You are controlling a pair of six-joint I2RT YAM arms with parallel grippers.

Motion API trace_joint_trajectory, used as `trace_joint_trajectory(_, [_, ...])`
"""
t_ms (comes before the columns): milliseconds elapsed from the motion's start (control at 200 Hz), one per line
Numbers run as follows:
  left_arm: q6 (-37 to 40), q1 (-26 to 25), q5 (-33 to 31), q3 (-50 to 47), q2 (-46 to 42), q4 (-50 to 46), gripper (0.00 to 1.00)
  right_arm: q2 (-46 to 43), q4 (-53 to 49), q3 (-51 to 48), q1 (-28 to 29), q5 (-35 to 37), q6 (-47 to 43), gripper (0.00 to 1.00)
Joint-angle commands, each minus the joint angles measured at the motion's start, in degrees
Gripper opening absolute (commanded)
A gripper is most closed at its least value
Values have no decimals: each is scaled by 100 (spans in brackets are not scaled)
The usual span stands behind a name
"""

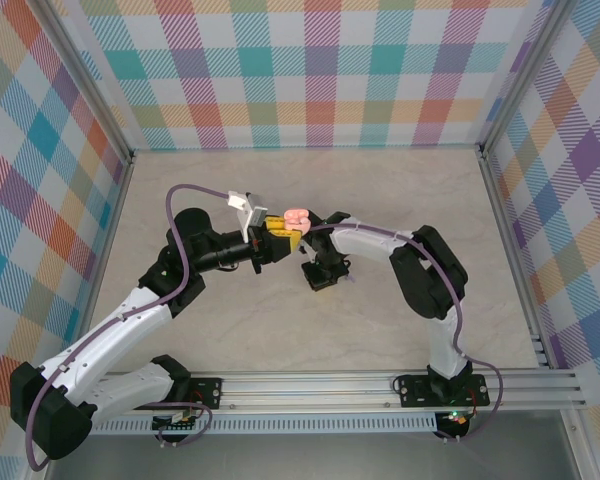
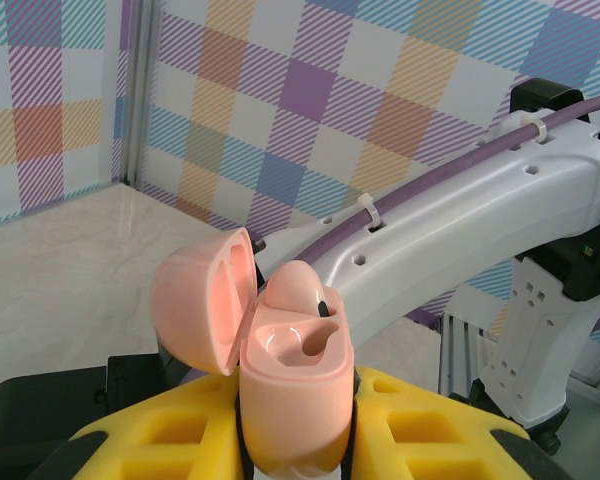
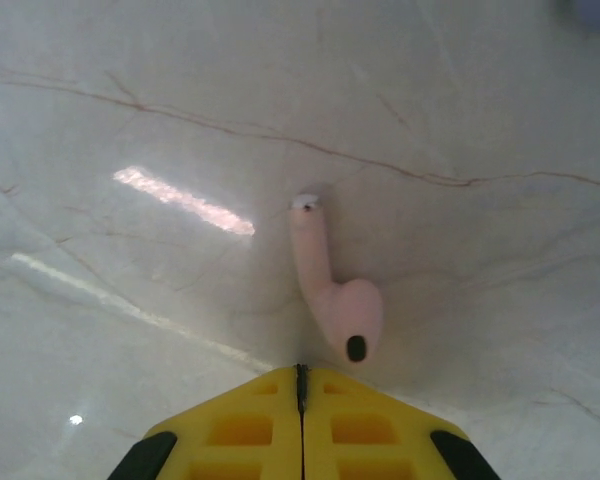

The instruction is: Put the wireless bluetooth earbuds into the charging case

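On the tabletop (image 3: 130, 120), just ahead of the right gripper (image 3: 300, 375), the loose earbud (image 3: 332, 295) lies flat, pale pink, stem pointing away from the tips. The right jaws are pressed fully together with nothing between them. The bud sits beyond the tips and a bit off to one side, not pinched.

The left gripper (image 1: 278, 234) is clamped on the pink charging case (image 2: 295, 390) and holds it up off the table with the lid (image 2: 198, 300) swung open. The seated earbud (image 2: 298, 288) is already in the far socket. The near socket (image 2: 315, 342) is empty.

Risks as I read it:
- Closed tips nudging the bud would likely skate it across the smooth top. The jaws need to open and re-centre first.
- A pinch on the rounded head could squirt it out. The stem looks like the safer grab.
- The bud lies flat while the socket faces up, so a bad grasp angle means a jam at the rim.
- The case is held by its lower body only, so a hard push could twist it in the pads.
- The right arm (image 2: 460, 240) passes close behind the lid and could knock it shut.
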Motion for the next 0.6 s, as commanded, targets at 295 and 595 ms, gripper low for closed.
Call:
trace_joint_trajectory(295, [-42,-72,45,173,-96,169,26,239,-1,353,-161,380,277,8])
trace_joint_trajectory(595, [-24,-72,26,159,-159,131,26,523,-151,811,-169,581,230,9])
